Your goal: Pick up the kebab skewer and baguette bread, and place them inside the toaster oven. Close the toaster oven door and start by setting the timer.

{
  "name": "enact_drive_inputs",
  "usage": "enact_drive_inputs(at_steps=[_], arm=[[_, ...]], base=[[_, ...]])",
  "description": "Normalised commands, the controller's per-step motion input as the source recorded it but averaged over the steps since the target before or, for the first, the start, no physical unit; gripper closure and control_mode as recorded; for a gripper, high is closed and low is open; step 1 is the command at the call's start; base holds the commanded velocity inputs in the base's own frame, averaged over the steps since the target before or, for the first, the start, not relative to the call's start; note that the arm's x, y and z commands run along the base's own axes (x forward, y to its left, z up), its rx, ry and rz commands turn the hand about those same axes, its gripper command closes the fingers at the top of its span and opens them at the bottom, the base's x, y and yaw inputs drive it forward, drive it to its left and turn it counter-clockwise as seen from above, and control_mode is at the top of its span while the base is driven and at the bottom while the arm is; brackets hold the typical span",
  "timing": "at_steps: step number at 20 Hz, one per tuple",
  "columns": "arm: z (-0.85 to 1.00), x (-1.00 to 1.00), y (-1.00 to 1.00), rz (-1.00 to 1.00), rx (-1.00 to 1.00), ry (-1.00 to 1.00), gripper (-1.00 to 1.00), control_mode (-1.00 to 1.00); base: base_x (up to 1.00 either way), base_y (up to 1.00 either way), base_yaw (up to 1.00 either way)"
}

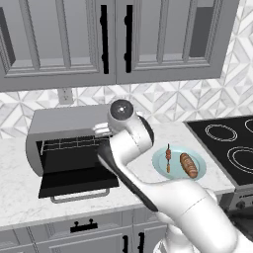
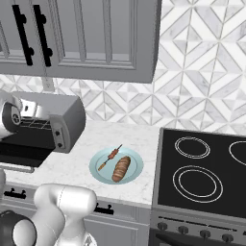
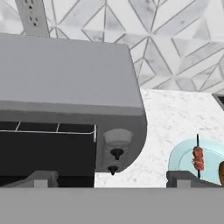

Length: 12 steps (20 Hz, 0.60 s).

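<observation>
Lying on a blue plate (image 2: 132, 174), kebab skewer (image 2: 110, 156) beside baguette bread (image 2: 121, 168), toaster oven (image 1: 69, 141) unlabelled, pincer (image 3: 111, 178) spread wide, empty.

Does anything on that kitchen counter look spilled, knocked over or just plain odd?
Nothing stands out. The kebab skewer and baguette bread lie side by side on a pale blue plate, nothing spilled around it. The toaster oven sits square on the counter, its door dropped open and the wire rack level inside.

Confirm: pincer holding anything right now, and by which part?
Nothing held. The pincer is open; kebab skewer and baguette bread lie on the plate.
</observation>
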Motion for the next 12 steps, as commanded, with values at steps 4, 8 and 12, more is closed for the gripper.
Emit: enact_drive_inputs(at_steps=[4, 8, 12], arm=[[-0.23, 0.00, 0.85, -0.24, 0.00, -0.24, -1.00, -1.00], [-0.30, 0.00, 0.57, -0.02, -0.01, -0.21, -1.00, -1.00], [-0.37, 0.00, 0.44, 0.00, 0.01, -0.06, -1.00, -1.00]], base=[[0.00, 0.00, 0.00], [0.00, 0.00, 0.00], [0.00, 0.00, 0.00]])
